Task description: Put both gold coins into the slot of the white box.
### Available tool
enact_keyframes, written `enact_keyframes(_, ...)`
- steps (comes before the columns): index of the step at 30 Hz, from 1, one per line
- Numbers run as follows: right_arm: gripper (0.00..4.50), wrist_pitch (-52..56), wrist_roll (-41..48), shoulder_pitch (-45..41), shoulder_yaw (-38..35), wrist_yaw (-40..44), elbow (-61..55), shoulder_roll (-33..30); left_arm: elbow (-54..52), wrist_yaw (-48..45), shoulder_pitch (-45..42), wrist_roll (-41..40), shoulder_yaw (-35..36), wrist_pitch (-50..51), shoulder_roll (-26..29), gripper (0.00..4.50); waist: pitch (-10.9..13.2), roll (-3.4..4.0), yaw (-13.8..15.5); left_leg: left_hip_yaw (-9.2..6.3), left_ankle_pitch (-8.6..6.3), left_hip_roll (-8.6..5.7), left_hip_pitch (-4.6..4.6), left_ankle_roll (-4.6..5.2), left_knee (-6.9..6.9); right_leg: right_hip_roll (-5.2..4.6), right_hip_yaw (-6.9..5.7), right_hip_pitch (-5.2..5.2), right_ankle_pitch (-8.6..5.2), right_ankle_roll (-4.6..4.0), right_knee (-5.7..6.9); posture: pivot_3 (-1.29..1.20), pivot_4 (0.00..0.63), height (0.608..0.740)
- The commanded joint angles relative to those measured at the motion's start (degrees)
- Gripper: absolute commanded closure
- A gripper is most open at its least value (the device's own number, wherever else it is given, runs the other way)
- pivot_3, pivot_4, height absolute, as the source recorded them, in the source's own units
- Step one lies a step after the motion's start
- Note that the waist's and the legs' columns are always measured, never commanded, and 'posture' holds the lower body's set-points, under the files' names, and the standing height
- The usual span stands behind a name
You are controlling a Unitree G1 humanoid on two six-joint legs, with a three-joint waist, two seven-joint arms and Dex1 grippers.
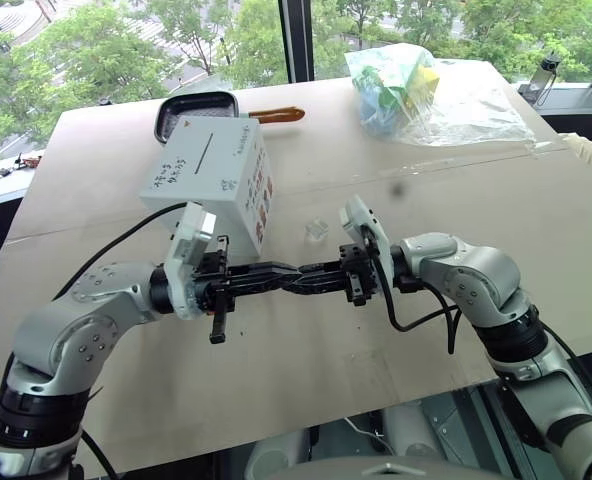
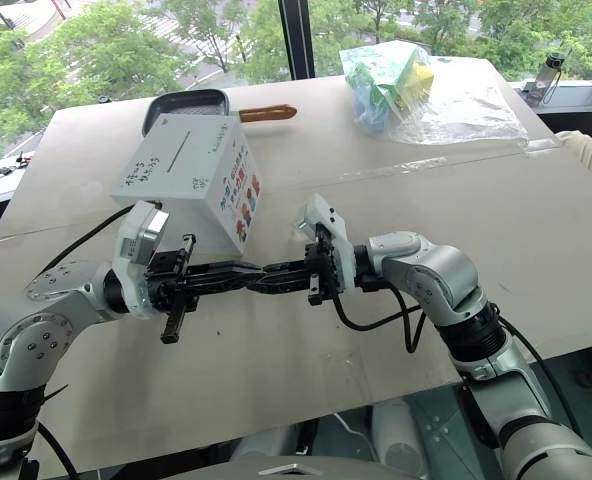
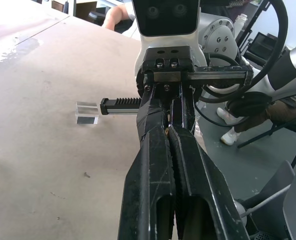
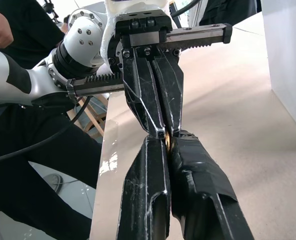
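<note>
The white box (image 1: 211, 180) stands on the table at left, its dark slot (image 1: 204, 152) on the top face. In front of it my left gripper (image 1: 284, 275) and right gripper (image 1: 299, 281) meet tip to tip above the table, both pointing level. A gold coin (image 4: 167, 142) glints where the tips join, also visible as a gold speck (image 3: 166, 130) in the left wrist view. Both grippers are shut on it. A small clear glinting piece (image 1: 316, 230) lies on the table just beyond the grippers; I cannot tell what it is.
A black pan (image 1: 194, 108) with an orange handle lies behind the box. A clear plastic bag (image 1: 406, 85) of coloured items sits at the back right. The table's near edge (image 1: 306, 420) runs below the arms. A seated person (image 4: 18, 115) shows beyond the table.
</note>
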Motion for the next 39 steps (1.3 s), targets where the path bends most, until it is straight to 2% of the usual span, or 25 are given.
enact_keyframes(1,4.5,-2.16,2.83,-1.61,-2.61,0.18,-4.74,2.26,-0.31,-0.72,1.23,2.08,-3.44,2.5,1.29,4.45,0.0,0.0,0.0,0.0,0.0,0.0,0.0,0.0,0.0,0.0,0.0,0.0,0.0,0.0,0.0,0.0,0.15,0.721)
enact_keyframes(5,4.5,-1.74,3.2,-1.4,-2.61,0.2,-4.84,2.31,-0.11,-0.66,1.2,2.67,-3.7,2.17,1.16,4.45,0.0,0.0,0.0,0.0,0.0,0.0,0.0,0.0,0.0,0.0,0.0,0.0,0.0,0.0,0.0,0.0,0.15,0.721)
enact_keyframes(8,3.59,-1.61,3.0,-1.36,-2.62,0.0,-4.94,2.17,-0.04,-0.34,0.89,2.72,-3.72,2.26,0.77,4.5,0.0,0.0,-0.01,0.0,0.0,0.0,0.0,0.0,0.0,0.0,0.0,0.0,0.0,0.0,0.0,0.0,0.15,0.721)
enact_keyframes(9,3.05,-1.77,2.62,-1.36,-2.59,-0.33,-4.93,2.16,0.03,-0.16,0.8,2.68,-3.68,2.22,0.56,4.5,0.0,0.0,-0.01,0.0,0.0,0.0,0.0,0.0,0.0,0.0,0.0,0.0,0.0,0.0,0.0,0.0,0.15,0.721)
enact_keyframes(11,2.37,-1.76,1.61,-1.24,-2.36,-1.36,-4.92,1.98,0.55,0.45,0.61,3.06,-3.52,1.7,-0.04,4.5,0.0,0.0,0.0,0.0,0.0,0.0,0.0,0.0,0.0,0.0,0.0,0.0,0.0,0.0,0.0,0.0,0.15,0.721)
enact_keyframes(21,2.37,-0.21,0.96,-0.96,-1.56,-1.58,-4.32,-0.02,1.31,3.2,-0.62,-0.82,2.02,1.93,-2.58,4.5,0.0,0.0,-0.03,0.0,0.0,0.0,0.0,0.0,0.0,0.0,0.0,0.0,0.0,0.0,0.01,0.0,0.15,0.721)
enact_keyframes(33,2.37,1.36,1.5,-0.65,-2.08,-0.54,-3.51,-1.78,1.88,9.25,-2.79,-12.46,10.12,4.52,-7.2,4.5,-0.01,-0.01,0.01,0.0,0.0,0.0,0.0,0.0,0.02,0.0,-0.01,0.0,0.0,0.0,0.02,0.0,0.15,0.721)
enact_keyframes(39,2.37,-1.32,0.29,-0.88,-3.82,-1.9,-2.21,-1.63,5.62,17.28,-7.78,-10.98,13.67,1.59,-10.09,4.5,-0.02,-0.04,0.17,-0.02,0.01,0.0,0.0,-0.01,0.05,0.0,-0.04,0.0,0.0,0.0,0.06,0.0,0.15,0.721)
